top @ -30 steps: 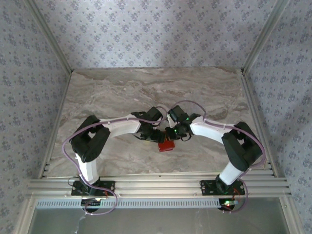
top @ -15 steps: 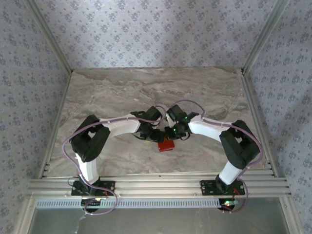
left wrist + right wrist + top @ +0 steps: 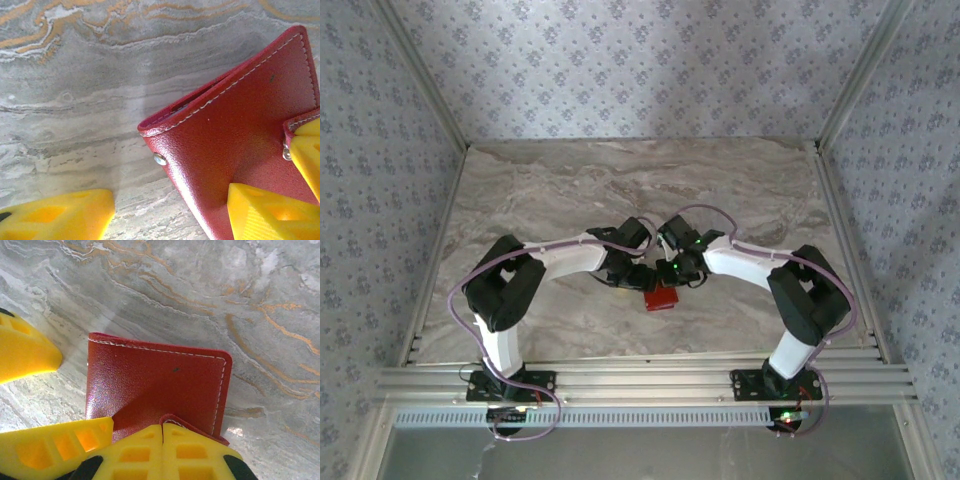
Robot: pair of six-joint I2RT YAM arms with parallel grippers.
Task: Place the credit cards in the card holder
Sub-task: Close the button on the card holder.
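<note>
Found card holder [image 3: 661,298] closed and flat on marbled table [image 3: 560,180], mid-table toward the near edge. Noted broad bare stone beyond, with arms crowding both flanks. Logged long axis roughly front-back in top view. Saw left gripper [image 3: 167,200] spread astride one corner. Saw right gripper [image 3: 162,452] pressed together over clasp tab [image 3: 172,420], possibly pinching it.

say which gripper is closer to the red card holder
Right. The right gripper is shut on a flap of the card holder; the left gripper is open, straddling its corner, one finger over it, one over the table.
</note>
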